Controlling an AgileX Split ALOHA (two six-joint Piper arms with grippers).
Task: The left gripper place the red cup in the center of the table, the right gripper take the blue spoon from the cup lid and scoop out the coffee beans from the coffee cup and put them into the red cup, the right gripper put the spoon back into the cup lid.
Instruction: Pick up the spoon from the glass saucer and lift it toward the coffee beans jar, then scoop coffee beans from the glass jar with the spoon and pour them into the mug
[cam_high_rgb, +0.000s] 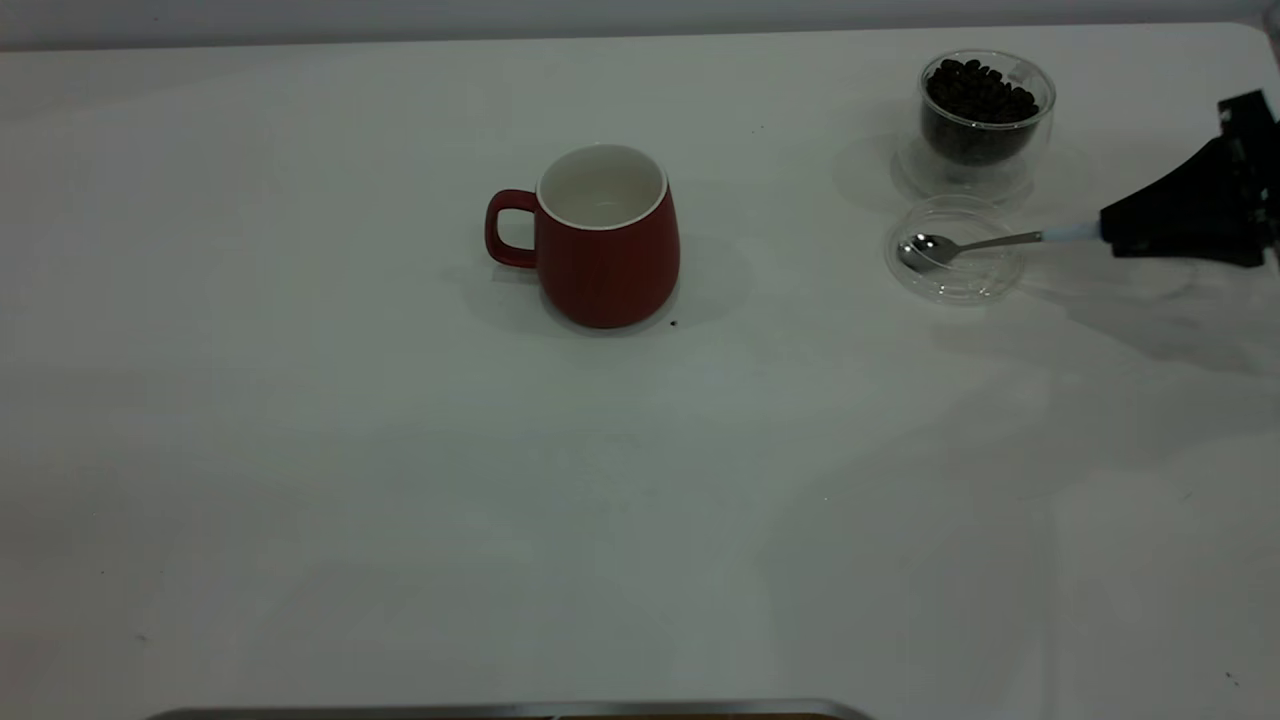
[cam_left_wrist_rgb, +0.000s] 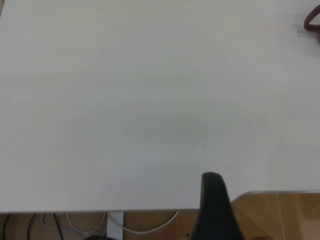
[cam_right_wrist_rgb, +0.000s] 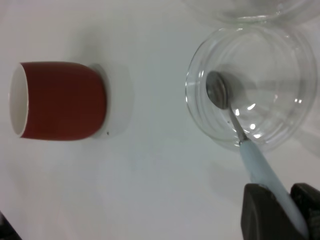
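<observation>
The red cup (cam_high_rgb: 610, 250) stands upright near the middle of the table (cam_high_rgb: 400, 450), handle toward the left, its white inside holding nothing. Far right, the cup lid (cam_high_rgb: 960, 295) lies flat with the bowl of the blue spoon (cam_high_rgb: 985, 243) resting in it. My right gripper (cam_high_rgb: 1105, 232) is shut on the spoon's pale blue handle (cam_right_wrist_rgb: 260, 165), low over the table. Behind the lid stands the coffee cup (cam_high_rgb: 1040, 105), full of coffee beans (cam_high_rgb: 980, 92). My left gripper (cam_left_wrist_rgb: 215, 200) is a dark shape at the table's edge, far from the red cup (cam_left_wrist_rgb: 312, 22).
A tiny dark speck (cam_high_rgb: 673, 323) lies by the red cup's base. A metal strip (cam_high_rgb: 510, 710) runs along the near edge. In the left wrist view, wooden floor (cam_left_wrist_rgb: 280, 215) and cables (cam_left_wrist_rgb: 75, 225) show beyond the table's edge.
</observation>
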